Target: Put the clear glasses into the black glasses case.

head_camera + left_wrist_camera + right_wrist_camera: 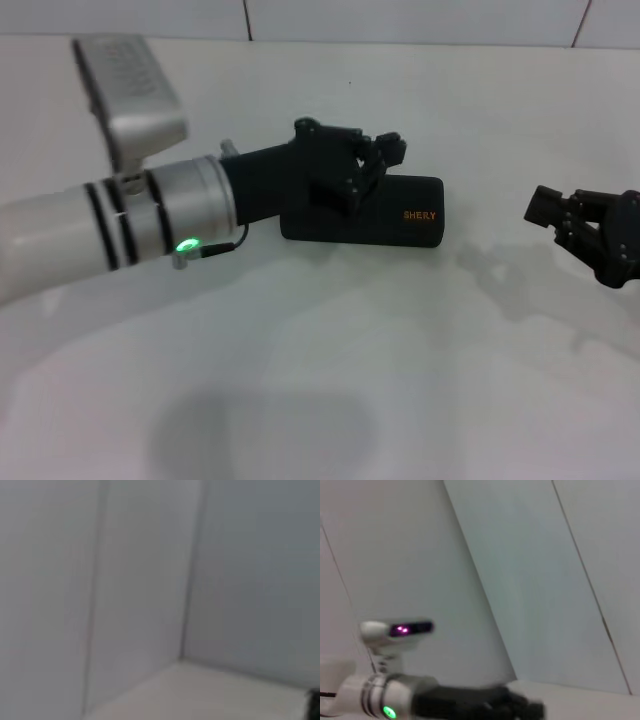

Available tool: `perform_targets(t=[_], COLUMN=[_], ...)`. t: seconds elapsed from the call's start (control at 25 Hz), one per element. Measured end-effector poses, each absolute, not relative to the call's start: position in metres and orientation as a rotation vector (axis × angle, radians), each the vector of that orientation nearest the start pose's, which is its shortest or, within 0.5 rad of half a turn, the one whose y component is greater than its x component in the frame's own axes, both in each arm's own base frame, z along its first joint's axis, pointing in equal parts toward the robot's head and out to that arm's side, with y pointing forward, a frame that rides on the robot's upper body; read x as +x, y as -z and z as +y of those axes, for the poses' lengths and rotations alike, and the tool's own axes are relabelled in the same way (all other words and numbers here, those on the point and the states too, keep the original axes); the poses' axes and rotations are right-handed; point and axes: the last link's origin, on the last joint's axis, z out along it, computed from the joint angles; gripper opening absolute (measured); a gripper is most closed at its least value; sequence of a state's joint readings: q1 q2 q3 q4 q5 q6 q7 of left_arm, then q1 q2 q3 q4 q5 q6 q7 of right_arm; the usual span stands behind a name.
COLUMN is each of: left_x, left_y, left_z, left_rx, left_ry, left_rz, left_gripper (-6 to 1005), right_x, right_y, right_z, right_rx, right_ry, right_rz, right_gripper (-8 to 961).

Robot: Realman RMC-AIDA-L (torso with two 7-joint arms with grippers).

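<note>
The black glasses case (400, 215) lies flat on the white table with its lid down and the orange "SHERY" lettering facing me. My left gripper (385, 155) hangs over the case's far left part and hides that end. It appears again in the right wrist view as a dark shape (520, 711) at the end of the white forearm. My right gripper (545, 208) hovers low over the table, well to the right of the case and apart from it. The clear glasses are out of view in every frame.
The white table (320, 380) runs back to a tiled wall (400, 18). The left arm's wrist camera (130, 90) sticks up from the forearm. The left wrist view holds only wall panels (150, 580) and a strip of table (210, 695).
</note>
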State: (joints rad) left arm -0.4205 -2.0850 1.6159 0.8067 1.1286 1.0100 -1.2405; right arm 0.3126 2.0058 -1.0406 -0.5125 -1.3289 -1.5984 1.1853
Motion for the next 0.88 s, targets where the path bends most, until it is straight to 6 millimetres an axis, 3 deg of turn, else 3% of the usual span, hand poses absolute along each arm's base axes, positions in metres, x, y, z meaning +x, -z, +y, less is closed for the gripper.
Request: perform_targets(t=[0.16, 0.32, 0.6, 0.88], left_x=[-0.172, -0.185, -0.223, -0.251], left_y=[0.048, 0.034, -0.001, -0.006], left_z=[0.316, 0.295, 0.271, 0.257], left_rx=[-2.612, -2.686, -2.655, -2.685], left_ry=[0.95, 0.966, 1.019, 0.992], left_rz=[-0.205, -0.175, -0.294, -0.382], left_gripper=[59, 76, 316, 607], right_x=[0.284, 0.278, 0.254, 0.232], right_y=[-0.024, -0.032, -0.039, -0.031], right_z=[0.287, 0.288, 0.294, 0.3], right_rx=[-2.48, -2.625, -2.798, -2.833], right_ry=[-1.111, -1.021, -0.905, -0.875], right_rz=[0.57, 0.45, 0.264, 0.143], right_gripper=[110, 111, 251, 447])
